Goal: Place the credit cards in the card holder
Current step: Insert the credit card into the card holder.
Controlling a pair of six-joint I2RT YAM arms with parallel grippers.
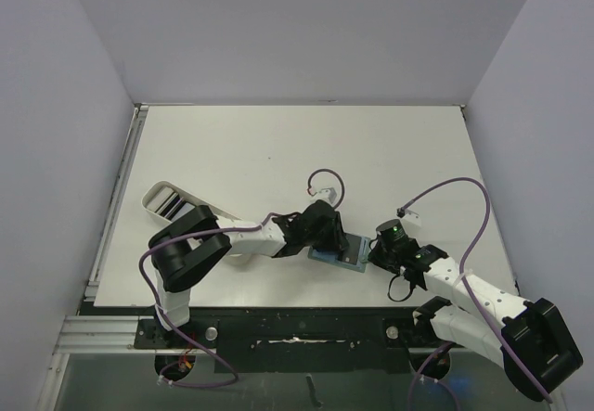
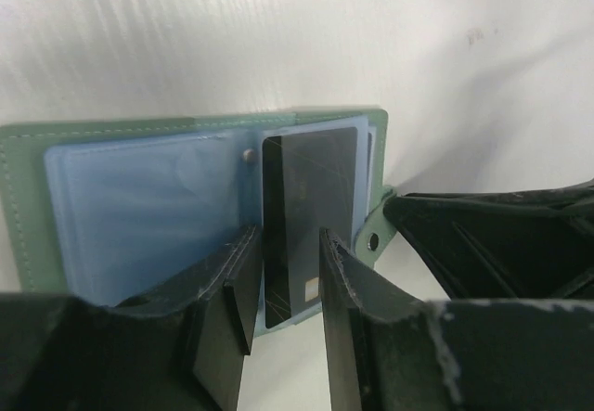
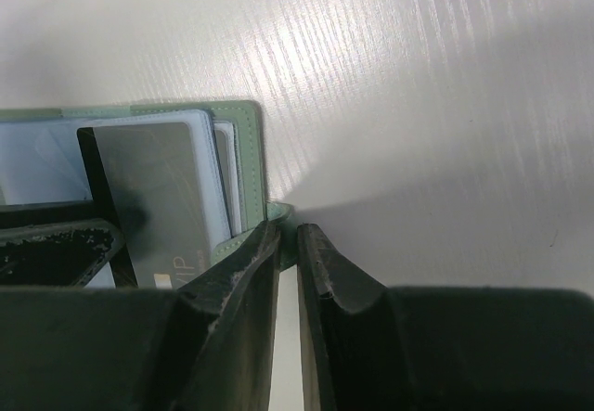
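Right gripper (image 3: 288, 235) pinches the card holder (image 3: 249, 142) steady; we should push the credit card (image 2: 311, 188) squarely in. The left gripper (image 2: 289, 239) is not clamping it.

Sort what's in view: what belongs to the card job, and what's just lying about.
Job:
- holder, lying open
- card, over the holder
- left gripper, fingers astride the card
- right gripper, pinching the holder's tab

Lying about:
- white tray, contents unclear
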